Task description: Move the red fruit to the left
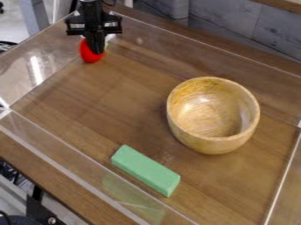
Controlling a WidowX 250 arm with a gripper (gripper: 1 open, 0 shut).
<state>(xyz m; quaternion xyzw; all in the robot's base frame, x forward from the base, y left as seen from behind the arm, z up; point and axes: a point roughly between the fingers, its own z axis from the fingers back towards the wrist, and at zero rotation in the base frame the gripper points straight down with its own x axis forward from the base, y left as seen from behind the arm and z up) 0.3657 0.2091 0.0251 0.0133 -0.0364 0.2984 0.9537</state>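
Up-left of the smooth, round wooden bowl (188,132), whose hollow shows bare grain, the small glossy red fruit (90,54) sits on the clear-walled tray's (106,101) wood floor beneath the black claw (91,40), whose fingers are drawn together over it, grip unclear; a matte green rectangular block (146,170) lies below-left of the bowl.

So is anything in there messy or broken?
No, nothing stands out. The wooden bowl sits upright and empty, the green block lies flat, and the red fruit is right under the gripper near the far left corner. Nothing is spilled or broken.
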